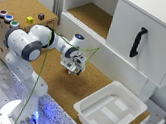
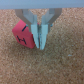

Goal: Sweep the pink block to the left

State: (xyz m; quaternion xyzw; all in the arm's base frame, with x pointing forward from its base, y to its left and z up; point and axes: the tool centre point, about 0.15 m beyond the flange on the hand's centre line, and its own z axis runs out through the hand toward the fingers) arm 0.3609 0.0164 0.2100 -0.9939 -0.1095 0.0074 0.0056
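Note:
The pink block [image 2: 22, 34] is a small pinkish-red cube on the cork surface. In the wrist view it lies right beside my gripper [image 2: 39, 39], touching the side of one finger. The two fingers are pressed together with nothing between them, tips down at the cork. In the exterior view the gripper [image 1: 71, 70] hangs low over the cork mat in the middle of the table. The block shows there only as a red speck [image 1: 68, 72] under the fingers.
A white plastic tray [image 1: 127, 101] stands at the exterior view's right. A white cabinet with a black handle [image 1: 138, 42] is behind. A cork-topped box [image 1: 21, 4] at the left carries a yellow cube [image 1: 29, 19], a dark purple cube [image 1: 41, 16] and coloured buttons [image 1: 8, 18].

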